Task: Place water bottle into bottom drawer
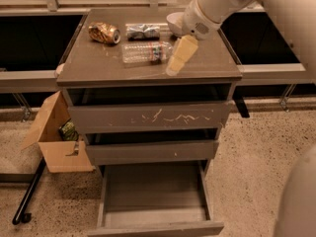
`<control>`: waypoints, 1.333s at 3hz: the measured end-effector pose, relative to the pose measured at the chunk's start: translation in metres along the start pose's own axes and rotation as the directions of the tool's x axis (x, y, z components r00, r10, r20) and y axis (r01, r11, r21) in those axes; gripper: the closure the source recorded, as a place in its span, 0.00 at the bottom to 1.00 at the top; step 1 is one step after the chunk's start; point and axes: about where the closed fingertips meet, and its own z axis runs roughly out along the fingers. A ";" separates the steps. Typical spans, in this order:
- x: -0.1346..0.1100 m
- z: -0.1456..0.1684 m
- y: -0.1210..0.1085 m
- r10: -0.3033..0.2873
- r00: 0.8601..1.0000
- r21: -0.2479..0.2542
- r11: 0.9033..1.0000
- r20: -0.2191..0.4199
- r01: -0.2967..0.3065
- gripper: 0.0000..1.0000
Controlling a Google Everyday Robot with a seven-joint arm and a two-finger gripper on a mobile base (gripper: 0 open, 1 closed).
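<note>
The water bottle (146, 52) lies on its side on the cabinet top (98, 65), clear with a dark-and-white label band. My gripper (179, 56) hangs from the white arm just right of the bottle's end, its cream fingers pointing down-left over the top. It holds nothing. The bottom drawer (155, 196) is pulled out at the cabinet's foot, its flat tray empty.
A gold-brown can (104, 33) and a silver-blue foil packet (143, 30) lie behind the bottle. A white bowl (174, 22) sits by the arm. The top drawer front (148, 116) has white scratches. An open cardboard box (58, 139) stands on the floor at left.
</note>
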 end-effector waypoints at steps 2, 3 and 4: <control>-0.029 0.056 -0.040 0.016 0.993 0.018 1.000 0.114 -0.018 0.00; -0.027 0.077 -0.058 0.079 0.978 0.031 0.996 0.193 -0.086 0.00; -0.027 0.091 -0.071 0.125 0.966 0.049 0.989 0.228 -0.140 0.00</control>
